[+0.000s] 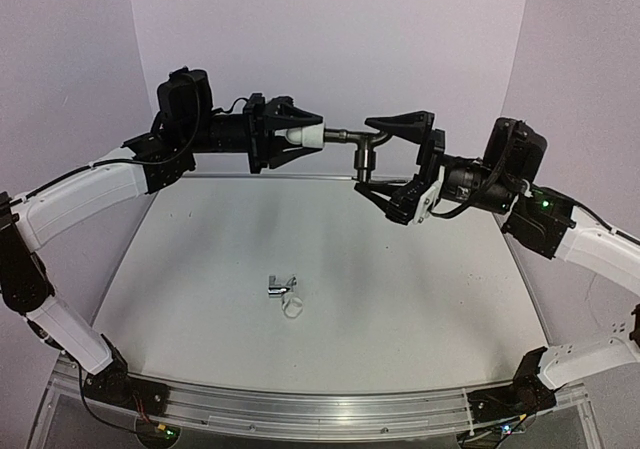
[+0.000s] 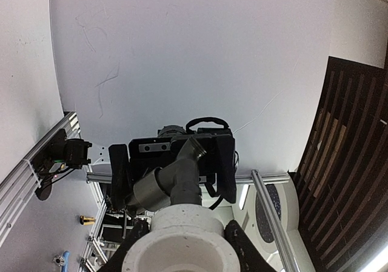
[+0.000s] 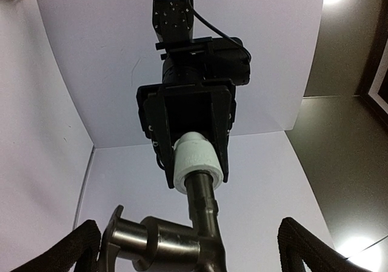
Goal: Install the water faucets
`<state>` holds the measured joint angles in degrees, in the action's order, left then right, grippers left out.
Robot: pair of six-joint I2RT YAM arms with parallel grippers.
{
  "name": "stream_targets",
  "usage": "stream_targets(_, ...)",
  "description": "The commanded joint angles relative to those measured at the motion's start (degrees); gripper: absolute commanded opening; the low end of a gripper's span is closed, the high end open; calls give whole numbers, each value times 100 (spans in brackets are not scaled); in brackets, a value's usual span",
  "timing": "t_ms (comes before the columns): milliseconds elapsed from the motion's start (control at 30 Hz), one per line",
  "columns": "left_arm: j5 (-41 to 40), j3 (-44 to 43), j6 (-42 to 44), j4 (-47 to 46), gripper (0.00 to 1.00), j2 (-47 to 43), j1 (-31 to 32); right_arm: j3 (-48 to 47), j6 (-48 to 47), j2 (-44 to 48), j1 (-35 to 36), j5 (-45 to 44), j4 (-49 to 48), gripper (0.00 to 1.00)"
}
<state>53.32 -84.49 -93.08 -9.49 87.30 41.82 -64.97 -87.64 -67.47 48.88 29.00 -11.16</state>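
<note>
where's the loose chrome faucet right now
In the top view the chrome faucet lies on the table, left of centre, right beside the small white ring.

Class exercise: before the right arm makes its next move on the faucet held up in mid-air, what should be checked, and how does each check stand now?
1. Left gripper grips the white fitting: ok.
2. Dark faucet stem enters the fitting: ok.
3. Stem screwed fully home: cannot tell.
4. Right gripper open, straddling the faucet: ok.
5. Chrome faucet and white ring lie on the table, away from both arms: ok.
</note>
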Motion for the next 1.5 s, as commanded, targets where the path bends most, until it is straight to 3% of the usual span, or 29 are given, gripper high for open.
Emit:
stream_targets(0,-14,-110,-25,-452,0,-22,-25,-218,73,-141,98,30,-275,98)
stream_targets(667,68,19,191,-78,0,-56,-25,-184,-55,-206,107,-274,-1253,98)
stream_targets(1067,240,-62,1091,799,0,-85,-34,-903,647,-480,110,-588,-1225,98)
stream_targets(1467,438,-140,1347,893,0,-278,-34,-1132,923,-658,-8,-922,-815,98)
